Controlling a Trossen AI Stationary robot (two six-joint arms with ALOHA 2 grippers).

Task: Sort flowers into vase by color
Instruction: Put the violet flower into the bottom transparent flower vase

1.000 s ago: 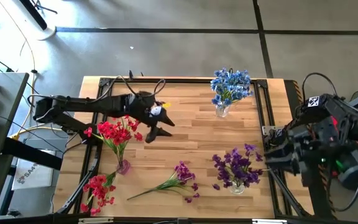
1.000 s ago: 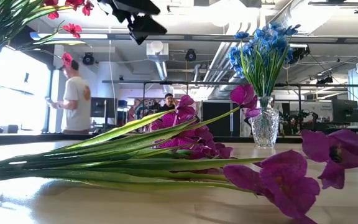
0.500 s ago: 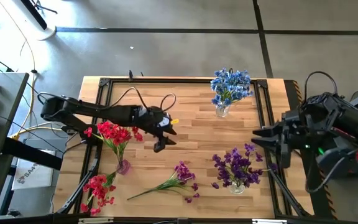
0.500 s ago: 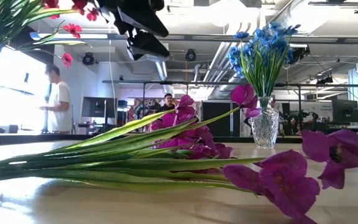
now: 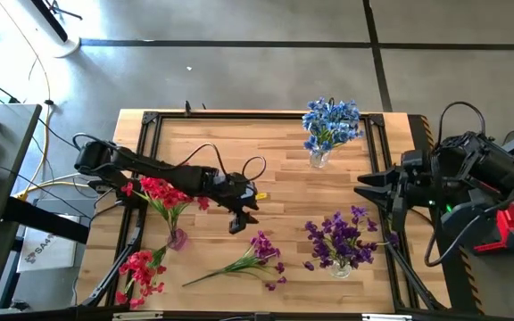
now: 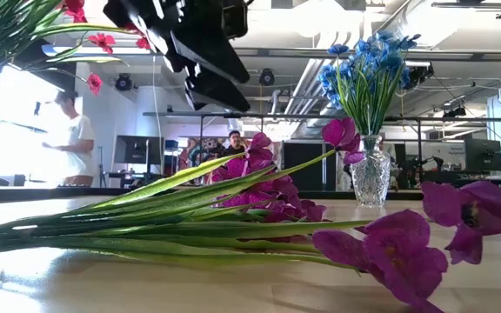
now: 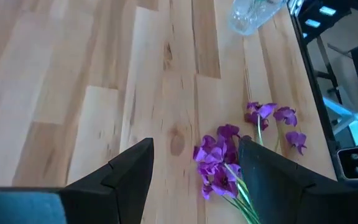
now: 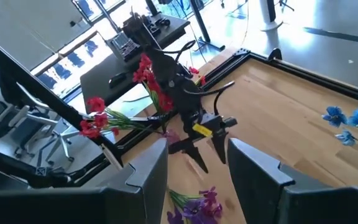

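A loose purple spray (image 5: pixel 255 256) lies flat on the table near its near edge, blossoms (image 7: pixel 219 167) toward the right, stem toward the left; in the low view the purple spray (image 6: pixel 233 217) fills the foreground. My left gripper (image 5: pixel 239 217) hovers open just above and on the far side of those blossoms, which show ahead between its fingers (image 7: pixel 194 149). A loose red spray (image 5: pixel 141 272) lies at the near left corner. Red flowers (image 5: pixel 163 192), blue flowers (image 5: pixel 330 123) and purple flowers (image 5: pixel 339 239) stand in glass vases. My right gripper (image 5: pixel 364 187) waits open at the table's right edge.
The red flowers' vase (image 5: pixel 177 238) stands close to the near side of my left arm. The blue flowers' vase (image 6: pixel 370 178) stands by the far edge. A dark frame (image 5: pixel 377 160) runs round the table. People (image 6: pixel 70 148) stand in the room beyond.
My left gripper has moved toward the near edge and to the right, and down toward the loose purple spray's blossoms, staying open. My right gripper has swung a little toward the table's left and far edge. The flowers have kept still.
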